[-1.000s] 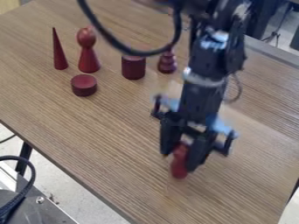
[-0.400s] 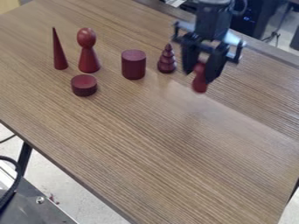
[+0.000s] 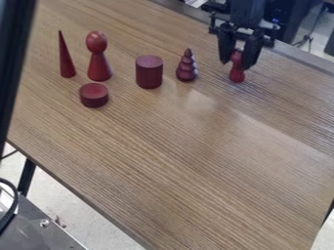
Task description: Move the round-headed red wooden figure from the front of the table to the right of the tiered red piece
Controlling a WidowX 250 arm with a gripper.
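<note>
And the gripper [image 3: 236, 62] has its fingers clamped around the small red figure [image 3: 237, 74], beside the ringed cone [image 3: 186, 69] — placement isn't complete yet, with lowering and release left!

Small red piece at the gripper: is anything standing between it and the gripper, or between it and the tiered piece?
Nothing visible does. The gripper has the small red piece between its fingers, and no other object shows between that and the tiered piece.
</note>
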